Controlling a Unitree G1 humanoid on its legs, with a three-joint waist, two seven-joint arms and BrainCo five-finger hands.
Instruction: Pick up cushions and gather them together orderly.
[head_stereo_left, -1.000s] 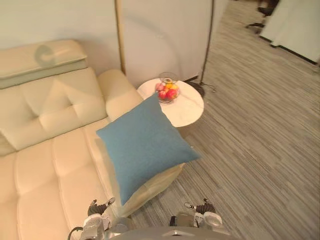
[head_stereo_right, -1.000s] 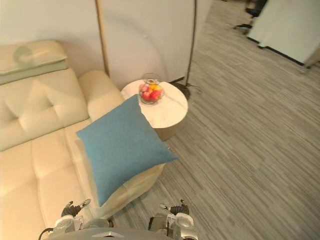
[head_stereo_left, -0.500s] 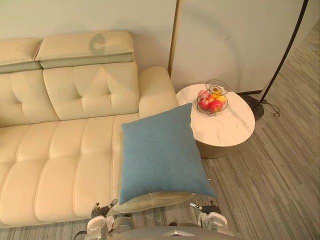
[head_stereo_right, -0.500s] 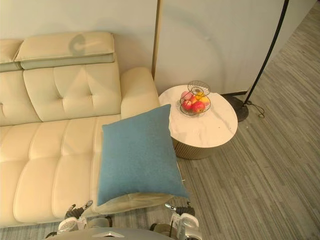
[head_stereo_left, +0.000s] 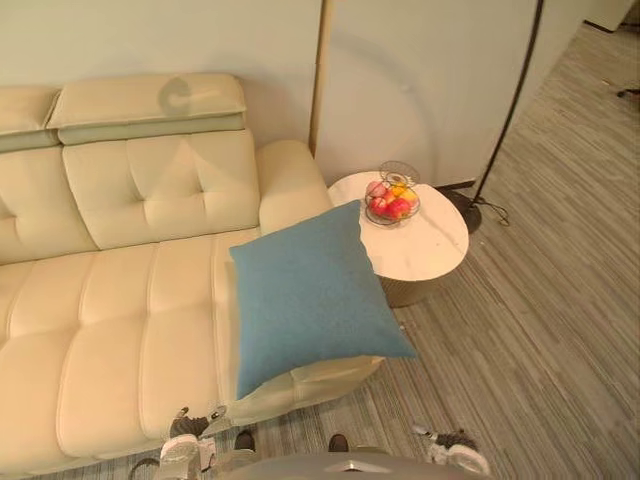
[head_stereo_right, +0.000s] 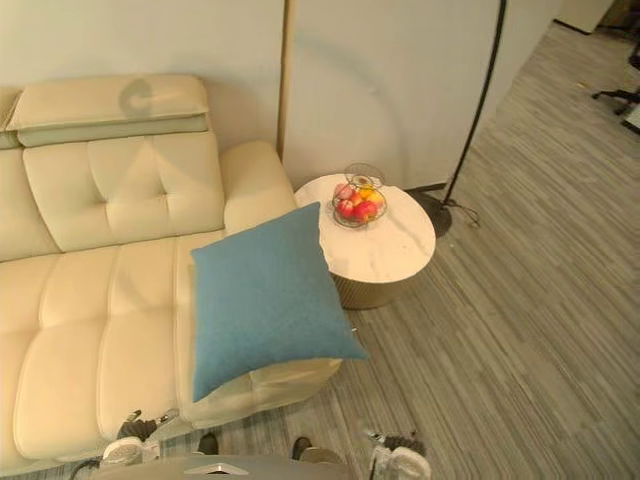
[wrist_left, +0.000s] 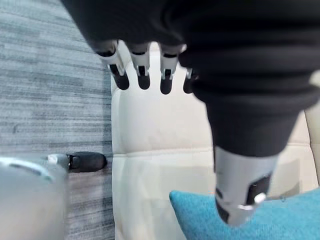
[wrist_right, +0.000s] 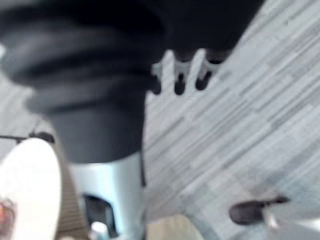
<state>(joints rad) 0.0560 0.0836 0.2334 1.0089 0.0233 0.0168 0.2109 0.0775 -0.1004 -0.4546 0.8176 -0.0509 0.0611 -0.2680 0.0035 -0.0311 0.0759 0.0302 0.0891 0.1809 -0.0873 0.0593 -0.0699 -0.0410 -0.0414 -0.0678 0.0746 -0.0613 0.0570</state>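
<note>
A blue square cushion (head_stereo_left: 310, 295) lies flat on the right end of the cream sofa (head_stereo_left: 110, 300), one corner hanging over the seat's front edge. My left hand (head_stereo_left: 183, 448) hangs low in front of the sofa, and my right hand (head_stereo_left: 455, 450) hangs low over the carpet. In the left wrist view the fingers (wrist_left: 142, 70) are relaxed and hold nothing, with a corner of the cushion (wrist_left: 200, 220) and the sofa's seat past them. The right hand's fingers (wrist_right: 180, 75) are also relaxed over the striped carpet.
A round white side table (head_stereo_left: 420, 240) stands right of the sofa's arm with a wire basket of fruit (head_stereo_left: 392, 200) on it. A floor lamp's pole (head_stereo_left: 510, 100) and base (head_stereo_left: 462, 212) stand behind the table. Grey striped carpet (head_stereo_left: 540, 330) spreads to the right.
The camera has swung, so the whole scene has shifted. The cushion lies as before on the sofa's end. My right hand has moved out to the right.
</note>
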